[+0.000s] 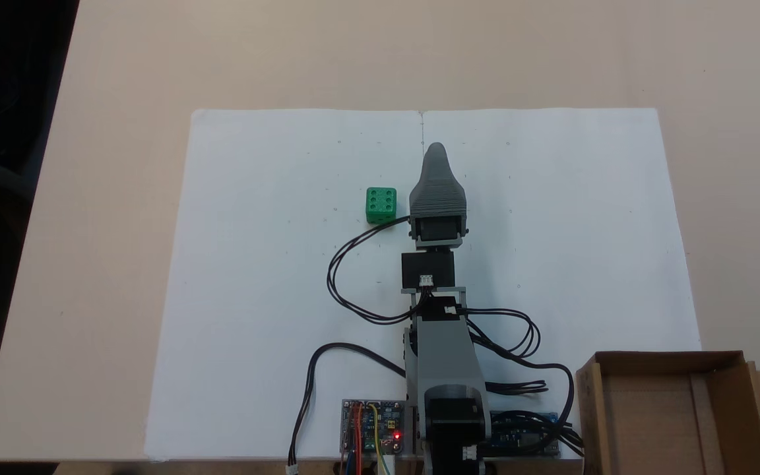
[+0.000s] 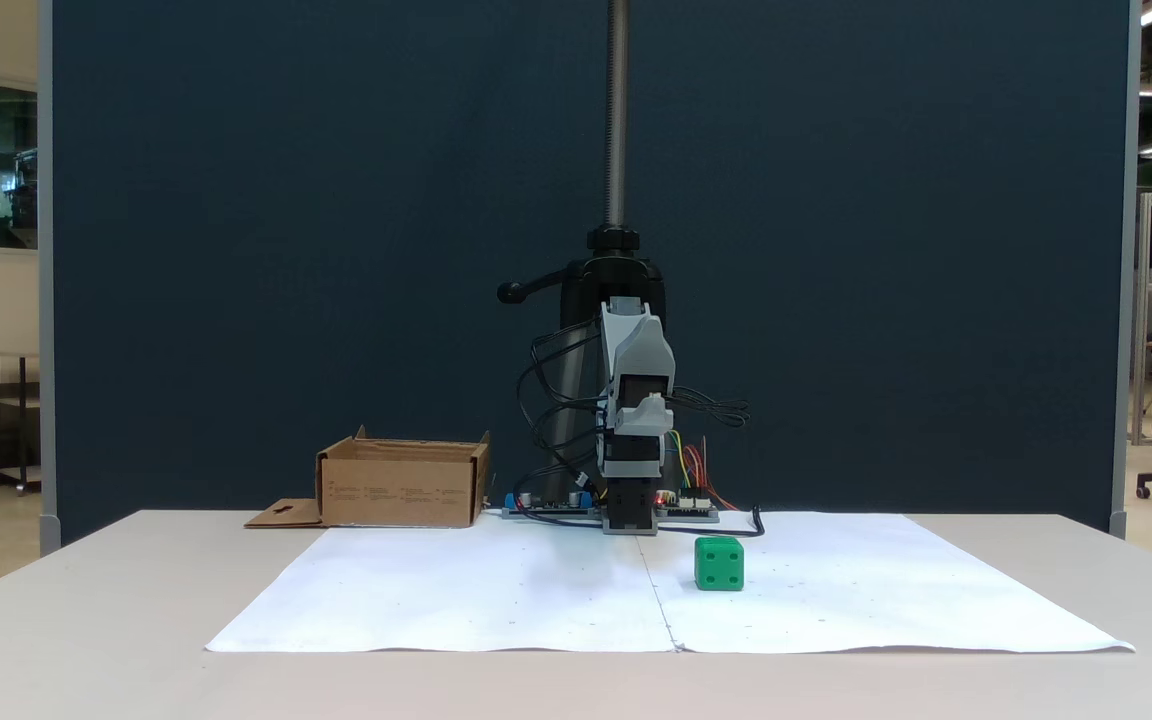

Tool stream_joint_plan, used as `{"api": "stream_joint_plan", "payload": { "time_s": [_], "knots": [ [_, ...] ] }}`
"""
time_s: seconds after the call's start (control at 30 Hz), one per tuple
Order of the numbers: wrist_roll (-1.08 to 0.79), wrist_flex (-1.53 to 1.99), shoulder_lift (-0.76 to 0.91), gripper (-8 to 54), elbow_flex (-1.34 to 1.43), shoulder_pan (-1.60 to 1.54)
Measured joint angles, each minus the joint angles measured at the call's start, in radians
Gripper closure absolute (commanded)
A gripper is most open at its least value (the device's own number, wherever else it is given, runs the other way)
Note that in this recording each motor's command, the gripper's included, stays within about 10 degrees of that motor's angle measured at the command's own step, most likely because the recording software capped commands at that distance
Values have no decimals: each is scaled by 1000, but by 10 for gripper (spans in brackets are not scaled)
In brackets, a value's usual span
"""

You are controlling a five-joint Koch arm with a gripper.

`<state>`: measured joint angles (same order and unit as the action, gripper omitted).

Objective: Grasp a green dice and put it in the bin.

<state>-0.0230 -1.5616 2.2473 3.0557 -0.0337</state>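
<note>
On the white paper sheet (image 1: 274, 297) that covers the middle of the table (image 1: 123, 79), your green dice (image 1: 380, 204) sits by itself, six pips up in the view from above. It rests flat on the sheet, just to the left of the arm's grey gripper (image 1: 435, 150) in that view; from the front it shows as a small cube (image 2: 719, 563) near the sheet's centre fold, on the right of it, with the arm (image 2: 634, 420) raised well above the table behind it.

Nothing of the task is done yet, as far as you can judge. The dice is untouched and apart from the gripper, and the cardboard bin (image 1: 670, 412) stands open and without the dice beside the arm's base, at the lower right corner from above and at the left (image 2: 404, 485) from the front, well apart from the dice.

The fingers stand partly open, though from above the gripper shows as one tapering grey shape with a single tip.

What is left is the whole job: swing over the dice, come down, pinch it, carry it across to the bin and let go.
</note>
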Motion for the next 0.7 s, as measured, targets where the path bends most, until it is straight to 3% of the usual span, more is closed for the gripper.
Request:
{"api": "stream_joint_plan", "payload": {
  "time_s": [0.7],
  "knots": [
    [0, 152, 0, 43, 0, -52]
  ]
}}
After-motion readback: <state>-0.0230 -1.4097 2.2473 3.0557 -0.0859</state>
